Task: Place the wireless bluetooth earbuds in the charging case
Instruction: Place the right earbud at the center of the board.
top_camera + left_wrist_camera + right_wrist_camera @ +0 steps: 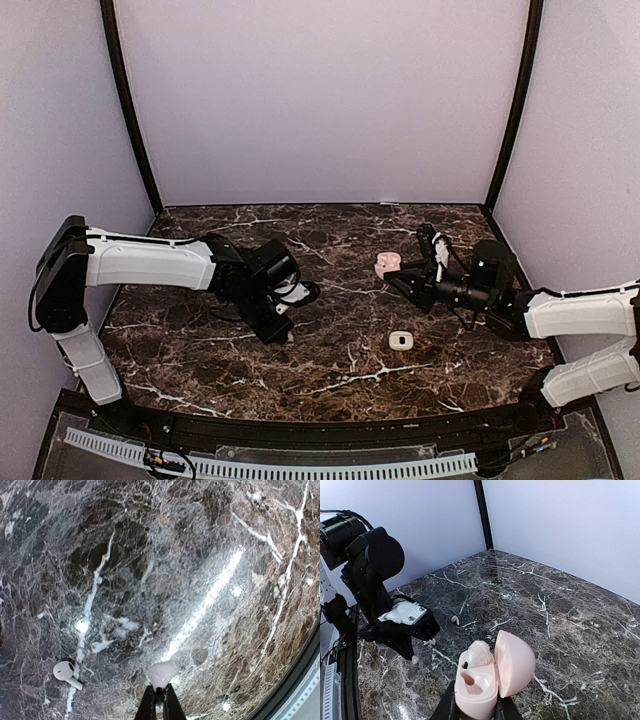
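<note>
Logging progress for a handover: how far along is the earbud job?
Done: a first earbud seems seated in the open pink case. In hand: the left gripper pinches a second earbud; the right gripper grips the case. Left: fill the empty slot; a loose earbud lies on the marble.

Left gripper (161, 691): cut off by the bottom edge, only the tips pinching an earbud (162, 674) show
Right gripper (476, 707): mostly hidden under the pink charging case (487, 672)
Small white case (401, 341): too small to tell whether its lid is up

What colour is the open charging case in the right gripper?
Pale pink. The smooth plastic charging case shows best in the right wrist view.
</note>
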Controlling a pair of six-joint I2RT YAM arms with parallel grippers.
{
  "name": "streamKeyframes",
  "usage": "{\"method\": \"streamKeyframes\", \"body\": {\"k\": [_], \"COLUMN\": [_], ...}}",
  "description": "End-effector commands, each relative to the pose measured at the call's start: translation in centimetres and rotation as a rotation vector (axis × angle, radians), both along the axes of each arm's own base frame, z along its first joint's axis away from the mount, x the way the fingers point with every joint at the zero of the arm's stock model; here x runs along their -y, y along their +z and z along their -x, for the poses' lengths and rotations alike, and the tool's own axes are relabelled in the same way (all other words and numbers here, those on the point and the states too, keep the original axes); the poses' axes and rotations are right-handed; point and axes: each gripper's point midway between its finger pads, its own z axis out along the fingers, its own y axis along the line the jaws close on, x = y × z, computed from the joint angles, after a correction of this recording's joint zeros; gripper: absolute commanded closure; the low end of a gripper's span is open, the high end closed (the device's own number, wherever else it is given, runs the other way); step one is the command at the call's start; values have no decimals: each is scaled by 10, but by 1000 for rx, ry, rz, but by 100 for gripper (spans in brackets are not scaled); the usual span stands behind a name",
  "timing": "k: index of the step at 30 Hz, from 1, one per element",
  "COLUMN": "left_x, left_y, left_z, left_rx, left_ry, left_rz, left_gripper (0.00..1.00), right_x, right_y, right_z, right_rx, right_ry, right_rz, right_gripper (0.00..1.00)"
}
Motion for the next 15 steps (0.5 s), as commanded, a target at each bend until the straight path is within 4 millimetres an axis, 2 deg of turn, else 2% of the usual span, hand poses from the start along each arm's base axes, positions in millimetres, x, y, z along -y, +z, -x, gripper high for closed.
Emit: {"method": "streamKeyframes", "body": {"k": [1, 11, 15], "left_x": [-21, -22, -22], "left_y": [-17, -37, -39], "left_z": [15, 24, 24], "left_rx": [-63, -86, -87], "left_ry": [5, -27, -33], "left_rz": [-119, -222, -239], "left_gripper": [98, 95, 81], "right_x": [1, 1, 1], "right_y": [12, 11, 11], "right_z": [-2, -2, -3], "right_rx": [41, 44, 47], "right_ry": [-6, -8, -9], "right_rz": [-25, -21, -20], "right_gripper": [100, 100, 100]}}
